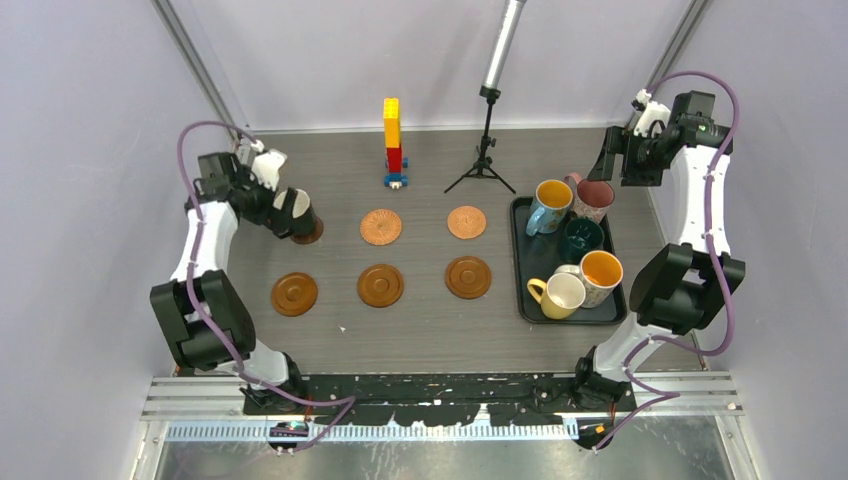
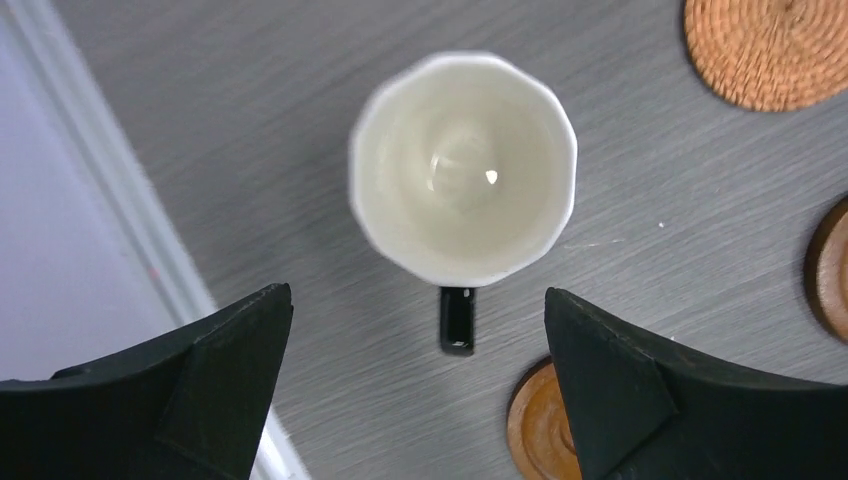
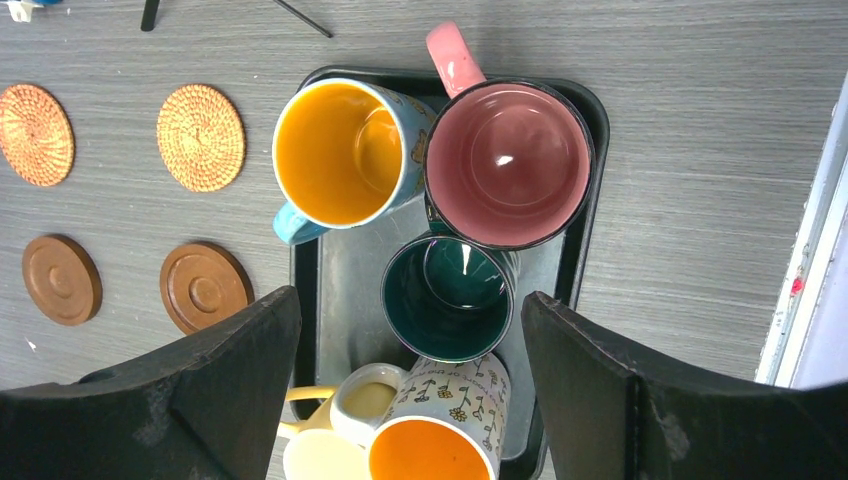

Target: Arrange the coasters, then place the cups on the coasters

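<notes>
Left hand (image 2: 418,300) gapes empty over the black mug (image 2: 462,165) on its coaster (image 1: 314,238); right hand (image 3: 410,297) open, empty too; lifting, the left could snag the handle (image 2: 457,320), dragging the mug off.

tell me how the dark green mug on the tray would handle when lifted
Its glossy glaze suggests the dark green mug is hard and somewhat slippery. It stands wide and upright, so probably stable. The pink mug and patterned mug crowd it, so lifting may knock them.
</notes>
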Tool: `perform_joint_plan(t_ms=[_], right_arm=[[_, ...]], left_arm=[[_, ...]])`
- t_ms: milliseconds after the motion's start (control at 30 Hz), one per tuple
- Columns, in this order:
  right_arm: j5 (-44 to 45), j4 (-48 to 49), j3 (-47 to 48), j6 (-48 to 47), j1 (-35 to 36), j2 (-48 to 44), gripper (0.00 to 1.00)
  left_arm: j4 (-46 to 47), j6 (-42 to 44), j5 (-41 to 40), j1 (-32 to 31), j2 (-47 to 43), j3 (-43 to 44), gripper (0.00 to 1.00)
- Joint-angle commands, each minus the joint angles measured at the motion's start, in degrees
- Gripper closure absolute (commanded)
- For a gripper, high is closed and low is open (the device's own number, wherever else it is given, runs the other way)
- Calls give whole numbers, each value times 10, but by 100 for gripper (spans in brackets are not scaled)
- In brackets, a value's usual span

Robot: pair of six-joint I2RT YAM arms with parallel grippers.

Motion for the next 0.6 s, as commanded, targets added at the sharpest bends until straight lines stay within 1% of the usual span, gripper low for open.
perform_joint_plan(t_ms=[0,133,233,333,433,533,567], right_arm=[[8,-2,-6,-1,4,-40,14],[15,1,-5,20,3,-35,14],[23,1,-4,25,3,-29,15],[25,-3,-2,18,3,-29,14],[35,-6,-3,14,3,-31,15],[50,-20,1,1,3,-30,15],[55,-25,1,-4,2,-29,15]], left_arm=[[-95,-26,-8,2,-28,143,0],[-190,-63,-30,-22,13,282,0],[-230,-70,-40,-72,27,338,0],[-185,-107,-95,-160,13,324,0],[-132,-120,-107,-247,-8,287,0],[-123,-118,-145,-358,3,284,0],[-126,-119,-143,-392,10,286,0]])
